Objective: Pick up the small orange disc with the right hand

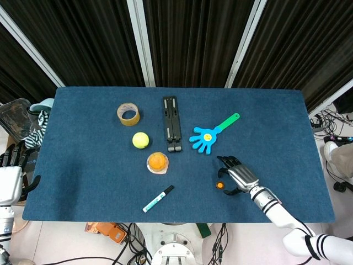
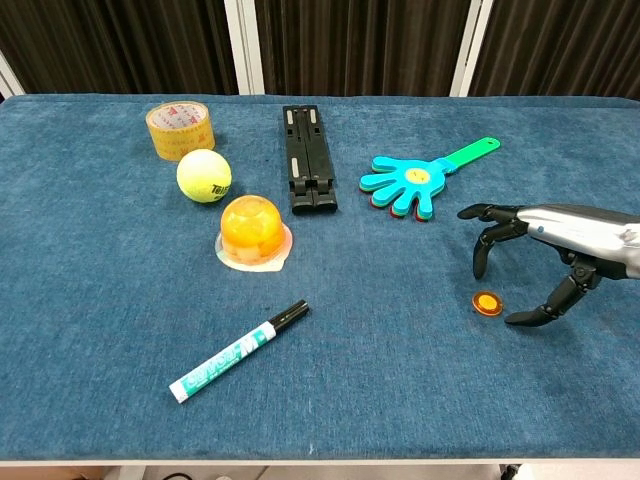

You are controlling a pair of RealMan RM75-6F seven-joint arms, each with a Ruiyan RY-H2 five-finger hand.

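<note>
The small orange disc [image 1: 220, 185] [image 2: 487, 303] lies flat on the blue table near the front right. My right hand [image 1: 236, 175] [image 2: 545, 255] hovers right beside it, open, its fingers arched over and around the disc without touching it. Thumb and fingers stand apart on either side of the disc. My left hand [image 1: 12, 171] hangs off the table's left edge, its fingers apart, holding nothing; the chest view does not show it.
A blue and green hand clapper [image 1: 210, 134] lies just behind the right hand. Further left are a black folding stand [image 1: 172, 123], an orange jelly cup [image 1: 158, 162], a tennis ball [image 1: 140, 139], a tape roll [image 1: 128, 114] and a marker [image 1: 158, 199].
</note>
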